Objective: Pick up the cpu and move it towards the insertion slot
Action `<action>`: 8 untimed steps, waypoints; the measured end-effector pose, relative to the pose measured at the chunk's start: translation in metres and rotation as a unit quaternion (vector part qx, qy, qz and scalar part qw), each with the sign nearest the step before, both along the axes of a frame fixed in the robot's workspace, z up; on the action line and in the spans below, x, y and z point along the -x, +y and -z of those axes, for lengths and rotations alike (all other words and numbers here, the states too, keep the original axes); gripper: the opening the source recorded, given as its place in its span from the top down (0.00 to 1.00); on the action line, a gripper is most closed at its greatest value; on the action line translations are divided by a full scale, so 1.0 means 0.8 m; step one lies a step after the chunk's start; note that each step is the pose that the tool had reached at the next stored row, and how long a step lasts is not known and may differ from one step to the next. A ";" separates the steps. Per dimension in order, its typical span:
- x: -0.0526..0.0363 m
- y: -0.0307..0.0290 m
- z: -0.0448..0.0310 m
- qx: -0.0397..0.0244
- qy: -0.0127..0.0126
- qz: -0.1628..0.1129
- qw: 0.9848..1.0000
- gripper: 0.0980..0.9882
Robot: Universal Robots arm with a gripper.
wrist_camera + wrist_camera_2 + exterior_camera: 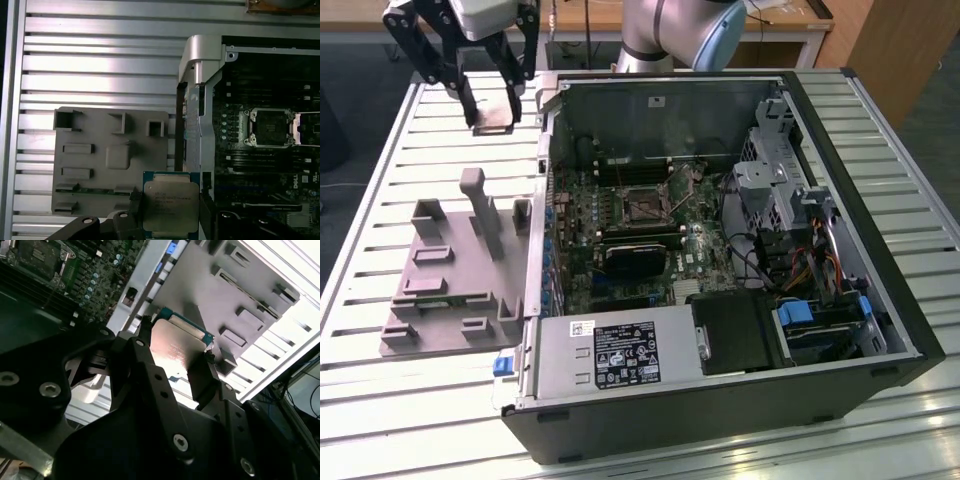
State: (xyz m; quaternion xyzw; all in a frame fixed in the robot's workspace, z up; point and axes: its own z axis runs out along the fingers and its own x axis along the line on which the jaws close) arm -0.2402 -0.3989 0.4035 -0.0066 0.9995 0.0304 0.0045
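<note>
The cpu (pixel 493 126) is being pinched by two opposite edges between the jaws, which are being set narrow around it. It is being carried in the air above the slatted surface (pixel 380 190), outside the open computer case (pixel 770 410). In the exterior view it is lying at about ten o'clock from the insertion slot (pixel 645 205) and at about twelve o'clock from the grey fixture plate (pixel 432 300). Nothing but those thin edges is being gripped, so a slip is being judged the first hazard. If the chip were jolted or swung sharply, it could be tilted in the jaws or dropped onto the surface. The raised side wall (pixel 542 190) of the case is standing between the chip and the slot, at about nine o'clock from the slot. If too little height is being allowed on the way across, the chip or the jaws could be knocked against that rim. Room around the slot is being taken up by a black ribbed block (pixel 632 258) at six o'clock and by loose cables (pixel 745 255) at about four o'clock, and these could be snagged by the broad jaws. Any tilt being carried in could also be brought down unevenly on the slot's dark centre, where damage is being judged likely.
</note>
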 end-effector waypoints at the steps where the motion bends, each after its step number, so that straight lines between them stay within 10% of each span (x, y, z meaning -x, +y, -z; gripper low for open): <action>1: -0.004 0.0000 0.0000 0.000 0.000 0.000 1.000 0.51; 8: -0.029 0.0000 0.0003 0.000 0.000 0.000 1.000 0.51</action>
